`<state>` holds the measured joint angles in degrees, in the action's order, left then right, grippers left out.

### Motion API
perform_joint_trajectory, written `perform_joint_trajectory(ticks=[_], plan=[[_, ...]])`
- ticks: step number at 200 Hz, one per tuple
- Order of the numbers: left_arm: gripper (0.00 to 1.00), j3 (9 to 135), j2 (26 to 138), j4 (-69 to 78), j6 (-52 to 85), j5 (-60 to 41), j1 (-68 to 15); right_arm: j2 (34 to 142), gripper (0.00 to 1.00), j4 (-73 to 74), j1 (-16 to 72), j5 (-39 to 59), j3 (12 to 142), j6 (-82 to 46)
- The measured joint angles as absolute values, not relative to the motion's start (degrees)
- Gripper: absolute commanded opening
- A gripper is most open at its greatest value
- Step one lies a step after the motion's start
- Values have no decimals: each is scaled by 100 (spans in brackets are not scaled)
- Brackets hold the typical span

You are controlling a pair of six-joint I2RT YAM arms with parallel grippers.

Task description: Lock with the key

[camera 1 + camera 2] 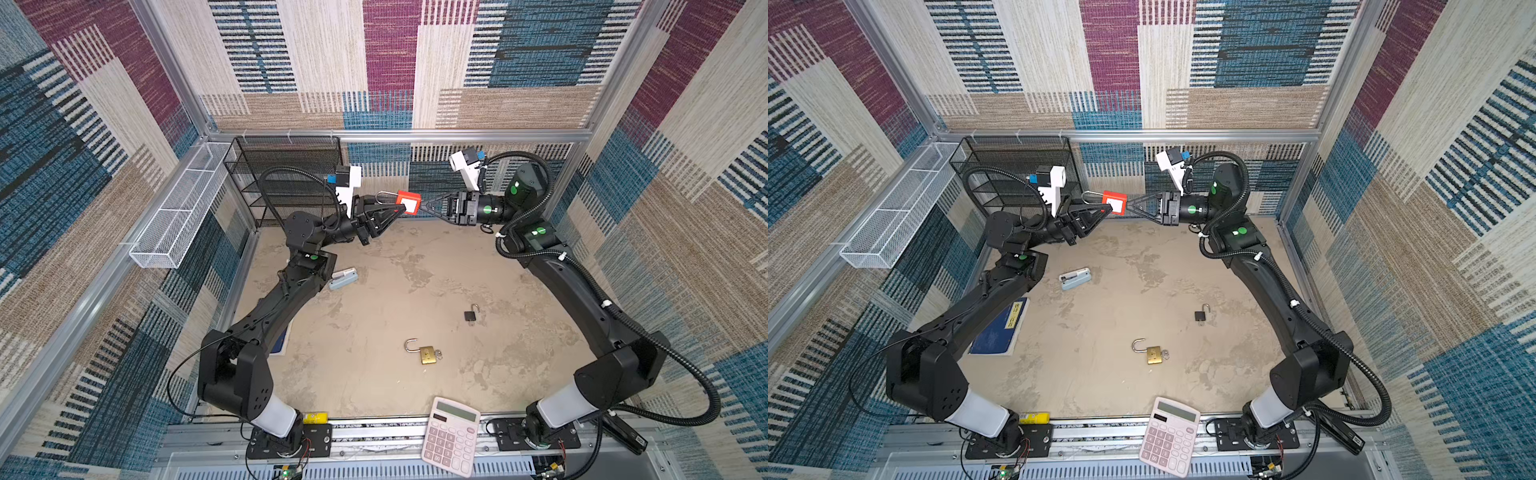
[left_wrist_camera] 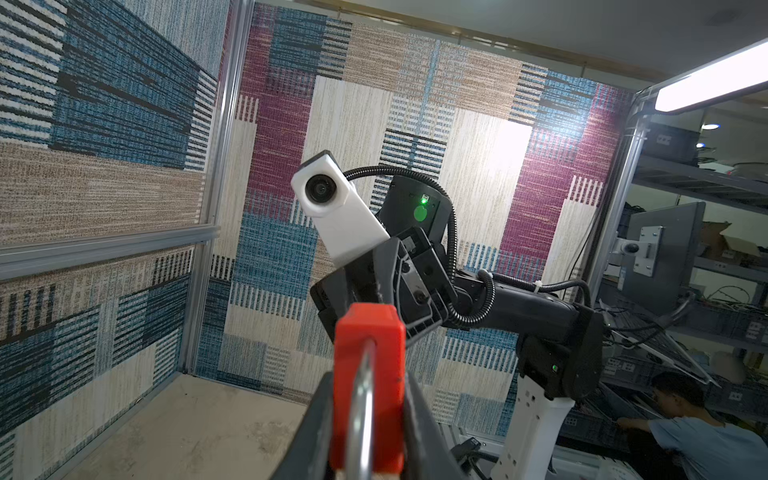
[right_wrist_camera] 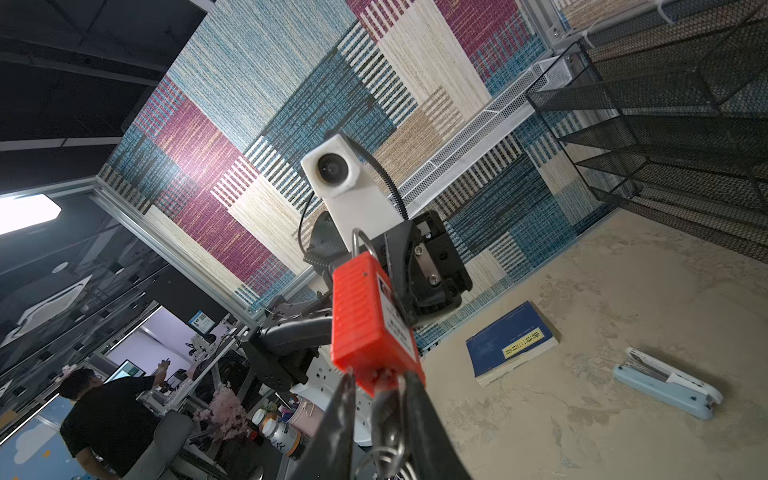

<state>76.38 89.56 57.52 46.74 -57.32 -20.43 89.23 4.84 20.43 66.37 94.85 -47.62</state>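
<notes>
Right wrist: key (image 3: pixel 385 415) between jaws, against red padlock (image 3: pixel 370 324)

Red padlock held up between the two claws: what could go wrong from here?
The left gripper holds the red padlock in mid-air above the table; a slip could drop it. The right gripper straddles the key; a crooked pinch might twist the padlock instead of turning the key.

Key (image 3: pixel 385 424) mostly hidden between fingers (image 3: pixel 422 415)
</notes>
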Motion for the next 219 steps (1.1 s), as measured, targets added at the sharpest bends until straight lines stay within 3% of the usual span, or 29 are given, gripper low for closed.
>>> perform_joint_trajectory(ticks=[45, 89, 219], plan=[[0, 7640, 8958, 5739, 4674, -5736, -2043, 8871, 14, 593, 2043, 6595, 9371, -4652], [0, 7647, 8956, 5662, 4678, -5861, -2069, 8468, 0, 834, 2056, 6198, 8862, -4307], [0, 7778, 8833, 5140, 4930, -5929, -2071, 7373, 0, 2182, 2086, 5109, 7258, -2681]])
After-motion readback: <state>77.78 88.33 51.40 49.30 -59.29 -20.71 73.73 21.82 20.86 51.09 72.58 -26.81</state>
